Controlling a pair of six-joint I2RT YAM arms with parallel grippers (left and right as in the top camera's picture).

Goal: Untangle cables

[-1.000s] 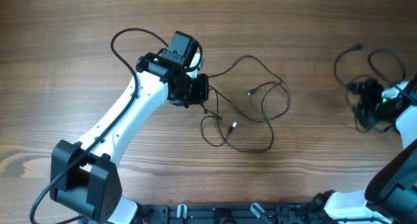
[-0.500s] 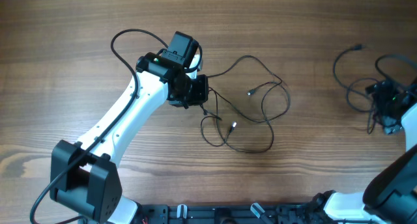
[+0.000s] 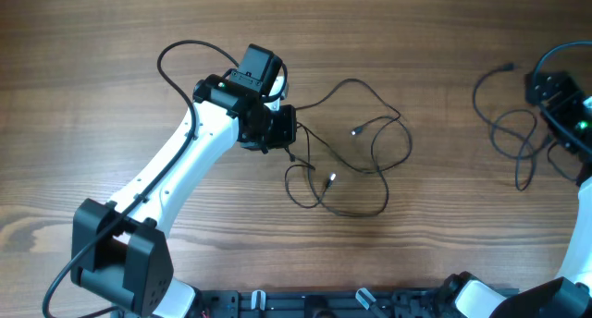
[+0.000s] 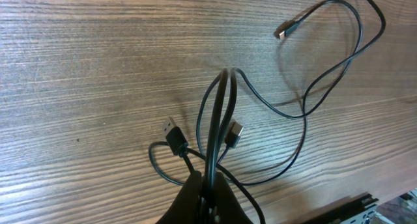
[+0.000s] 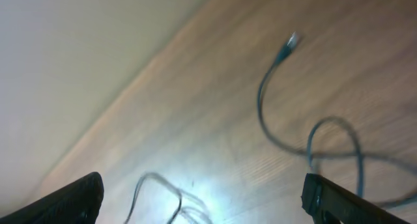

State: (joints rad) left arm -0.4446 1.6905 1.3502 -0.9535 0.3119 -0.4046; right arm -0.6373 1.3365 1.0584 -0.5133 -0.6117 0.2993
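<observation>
Thin black cables (image 3: 375,124) lie in loose loops at the table's middle, with small silvery plug ends (image 3: 331,179). My left gripper (image 3: 289,138) is shut on a few strands of them at the loops' left edge. In the left wrist view the jaws (image 4: 210,195) pinch the strands, and USB plugs (image 4: 171,129) lie just ahead. Another thin black cable (image 3: 477,96) lies in loose loops at the far right. My right gripper (image 3: 544,89) is open above its right side. In the right wrist view the jaws (image 5: 202,204) are wide apart and empty over the blurred cable (image 5: 264,113).
The wooden table (image 3: 111,50) holds only the cables. The left arm's thicker black cable (image 3: 171,55) arcs behind the wrist. The table's far edge (image 5: 130,81) shows in the right wrist view. A black rail (image 3: 324,304) runs along the front.
My right gripper has moved up and to the far right, off the bunched right cable. That cable now lies in wider loops. The left arm has not moved.
</observation>
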